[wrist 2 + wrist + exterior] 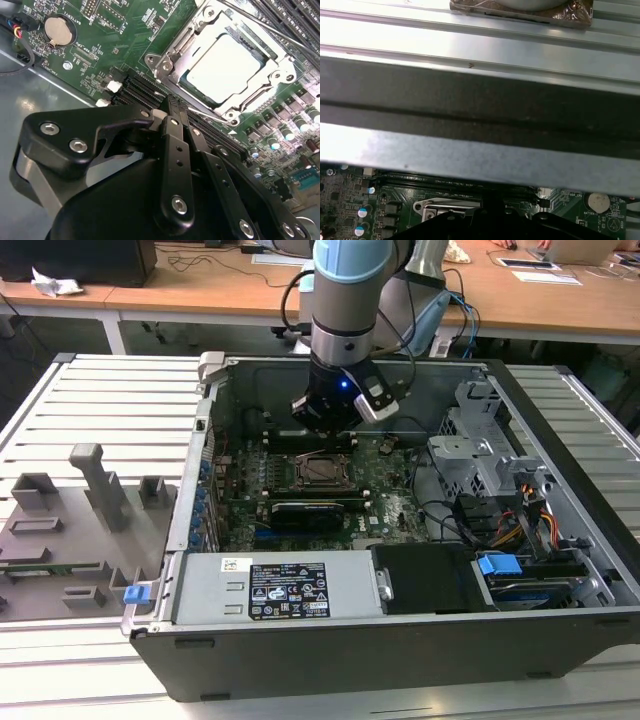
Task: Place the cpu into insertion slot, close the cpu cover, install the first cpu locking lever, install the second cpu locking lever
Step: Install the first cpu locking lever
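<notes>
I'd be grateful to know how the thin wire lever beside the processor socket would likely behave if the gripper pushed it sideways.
The lever is a thin bare metal rod, so it probably flexes springily rather than staying rigid. Its smooth shine suggests the gripper might slip along it. It lies close against the metal cover, so it would likely catch there.

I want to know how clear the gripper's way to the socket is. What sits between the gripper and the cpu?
In the second wrist view, black expansion slots and the cpu cover rim lie between the gripper and the cpu.
</notes>
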Tool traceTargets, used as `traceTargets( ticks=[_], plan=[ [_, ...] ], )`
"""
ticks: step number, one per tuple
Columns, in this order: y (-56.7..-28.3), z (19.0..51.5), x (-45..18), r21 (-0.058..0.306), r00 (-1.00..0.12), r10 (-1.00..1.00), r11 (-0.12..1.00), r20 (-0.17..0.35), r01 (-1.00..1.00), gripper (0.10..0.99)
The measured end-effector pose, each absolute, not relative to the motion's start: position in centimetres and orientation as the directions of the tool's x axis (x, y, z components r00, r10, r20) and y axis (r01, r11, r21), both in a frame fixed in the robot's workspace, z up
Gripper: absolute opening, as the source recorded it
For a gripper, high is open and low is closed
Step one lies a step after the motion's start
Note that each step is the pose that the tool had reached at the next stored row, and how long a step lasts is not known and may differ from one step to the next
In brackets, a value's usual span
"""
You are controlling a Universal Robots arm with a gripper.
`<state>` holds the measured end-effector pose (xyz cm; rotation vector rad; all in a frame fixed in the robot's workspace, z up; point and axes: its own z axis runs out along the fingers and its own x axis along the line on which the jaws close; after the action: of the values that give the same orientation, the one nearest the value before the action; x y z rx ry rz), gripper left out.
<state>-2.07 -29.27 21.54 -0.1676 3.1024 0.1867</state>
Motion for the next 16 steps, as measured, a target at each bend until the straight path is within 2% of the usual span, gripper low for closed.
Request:
traceTargets(
  ticks=[16],
  plan=[
    [-29.26,20.60,-2.07,0.108,-0.994,-0.106,0.988,-0.034,-0.109,0.106]
  ],
)
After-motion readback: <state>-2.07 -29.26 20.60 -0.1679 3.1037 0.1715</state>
